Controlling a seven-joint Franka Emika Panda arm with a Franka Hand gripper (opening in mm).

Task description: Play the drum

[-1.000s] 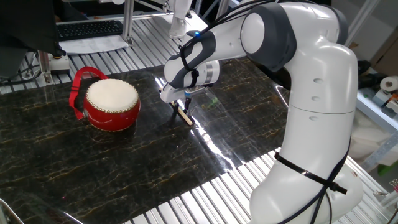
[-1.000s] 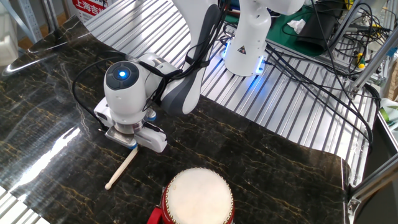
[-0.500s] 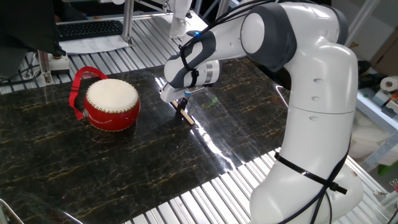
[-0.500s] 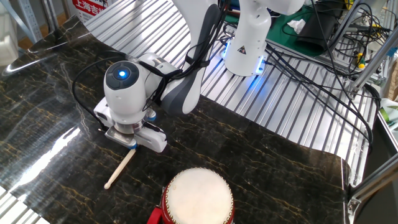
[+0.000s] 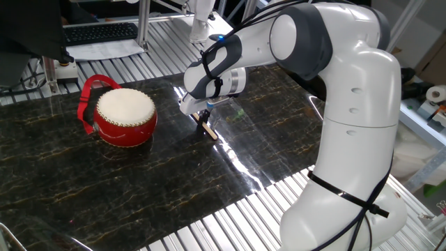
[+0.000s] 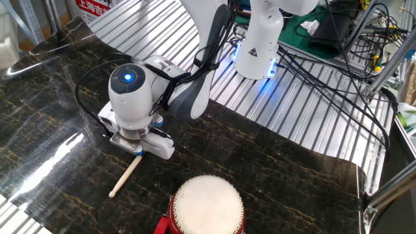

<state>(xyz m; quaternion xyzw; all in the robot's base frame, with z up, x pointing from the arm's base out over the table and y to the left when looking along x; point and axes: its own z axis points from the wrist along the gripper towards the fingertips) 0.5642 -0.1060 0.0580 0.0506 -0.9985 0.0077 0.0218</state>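
The drum point(image 5: 125, 116) is small, round and red with a cream-white skin and a red loop strap. It stands on the dark marble-look tabletop, left of the arm, and shows at the bottom edge in the other fixed view point(image 6: 207, 208). My gripper point(image 5: 204, 118) is low over the table to the drum's right, also seen from above point(image 6: 138, 151). It is open around the near end of a thin light wooden stick point(image 6: 125, 177), whose free end rests on or just above the table point(image 5: 209, 131). The fingers are mostly hidden under the hand.
The dark slab point(image 5: 83, 181) lies on a ribbed metal table point(image 5: 230, 223). A keyboard point(image 5: 101, 32) and papers sit at the back. The robot base point(image 6: 258, 45), cables point(image 6: 338, 84) and a metal frame post point(image 6: 390, 188) stand behind and to the side.
The stick's free end has stayed almost in place. The arm and the drum have stayed almost still.
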